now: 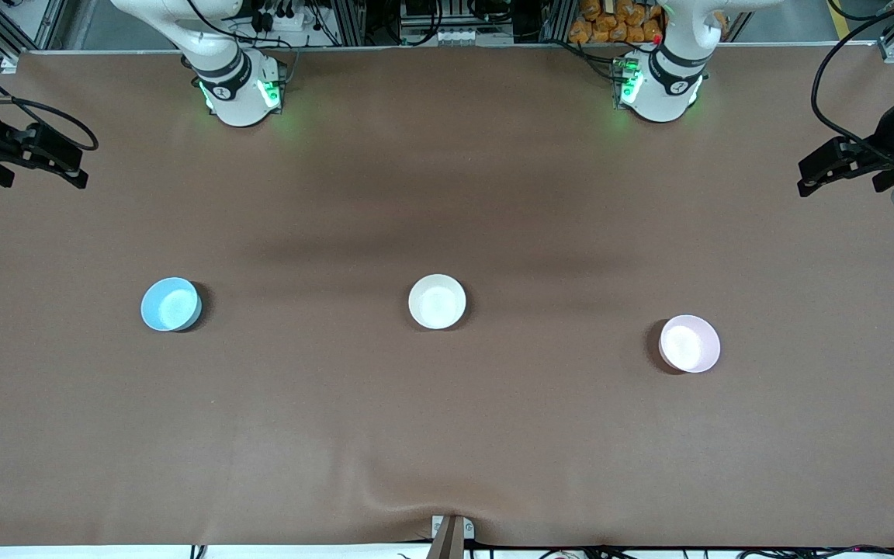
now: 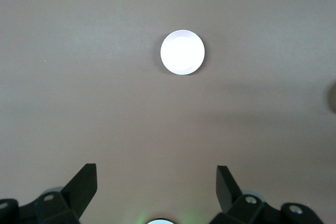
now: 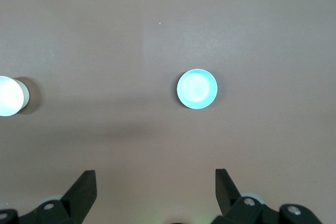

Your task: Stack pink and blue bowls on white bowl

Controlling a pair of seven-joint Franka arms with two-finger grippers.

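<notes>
Three small bowls stand apart on the brown table. The white bowl (image 1: pixel 437 301) is in the middle. The light blue bowl (image 1: pixel 171 304) is toward the right arm's end. The pale pink bowl (image 1: pixel 689 343) is toward the left arm's end, slightly nearer the front camera. My left gripper (image 1: pixel 816 167) hangs open and empty high over its end of the table; its wrist view (image 2: pixel 156 170) shows the pink bowl (image 2: pixel 182 52) washed out pale. My right gripper (image 1: pixel 74 167) hangs open and empty high over its end; its wrist view (image 3: pixel 155 173) shows the blue bowl (image 3: pixel 197 88) and the white bowl (image 3: pixel 9 96).
The brown cloth (image 1: pixel 447 435) has a ripple near the front edge by a small bracket (image 1: pixel 451 532). The arm bases (image 1: pixel 241 89) (image 1: pixel 660 85) stand at the table's back edge.
</notes>
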